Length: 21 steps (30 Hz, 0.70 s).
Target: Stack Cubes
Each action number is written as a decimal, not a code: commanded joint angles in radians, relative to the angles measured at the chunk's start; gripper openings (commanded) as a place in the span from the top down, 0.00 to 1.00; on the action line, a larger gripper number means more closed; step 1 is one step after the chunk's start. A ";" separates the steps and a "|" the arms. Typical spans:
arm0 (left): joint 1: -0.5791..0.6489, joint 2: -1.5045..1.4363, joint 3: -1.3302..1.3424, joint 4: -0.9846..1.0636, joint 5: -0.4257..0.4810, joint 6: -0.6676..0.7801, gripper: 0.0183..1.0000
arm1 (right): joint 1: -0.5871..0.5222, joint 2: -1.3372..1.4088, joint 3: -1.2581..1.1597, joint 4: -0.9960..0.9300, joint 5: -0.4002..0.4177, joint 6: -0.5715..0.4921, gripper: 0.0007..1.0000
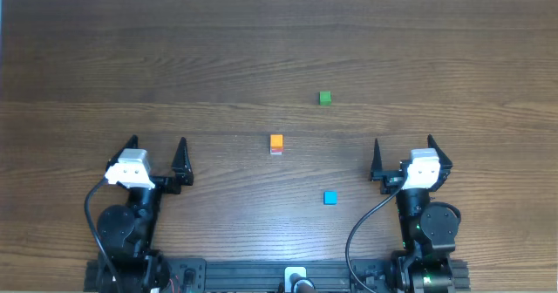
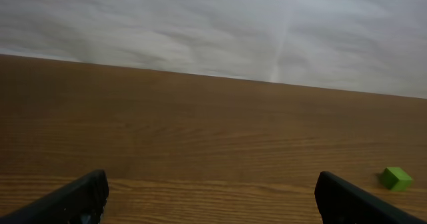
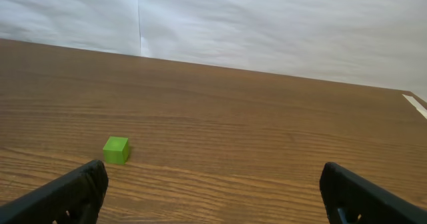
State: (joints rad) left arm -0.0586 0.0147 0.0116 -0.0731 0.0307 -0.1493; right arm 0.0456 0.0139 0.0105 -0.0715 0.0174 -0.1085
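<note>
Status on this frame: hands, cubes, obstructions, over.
Both open, empty: left hand, right hand. Lying apart on table: green cube, blue cube; orange cube sits on something pinkish. No obstruction seen.

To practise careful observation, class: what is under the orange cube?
A thin pinkish strip shows at the near edge of the orange cube, seemingly below it. The cube covers the rest, so what it is stays unclear.

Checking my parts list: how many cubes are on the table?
3: green cube farthest out, orange cube mid-table, blue cube near the right gripper. A pale edge by the orange one may be another.
</note>
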 commanded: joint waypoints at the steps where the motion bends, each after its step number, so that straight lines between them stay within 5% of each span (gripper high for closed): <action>1: 0.006 -0.012 -0.006 -0.003 0.013 0.015 0.00 | 0.001 -0.008 -0.005 -0.001 0.006 -0.002 0.01; 8: 0.006 -0.011 -0.006 -0.003 0.013 0.015 0.00 | 0.001 -0.008 -0.005 -0.001 -0.002 0.000 0.01; 21: 0.006 -0.010 -0.006 -0.003 0.013 0.015 0.00 | 0.002 -0.008 -0.005 0.114 -0.186 0.164 0.01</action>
State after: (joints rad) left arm -0.0582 0.0147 0.0116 -0.0734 0.0307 -0.1493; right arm 0.0456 0.0139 0.0105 0.0235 -0.0906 -0.0231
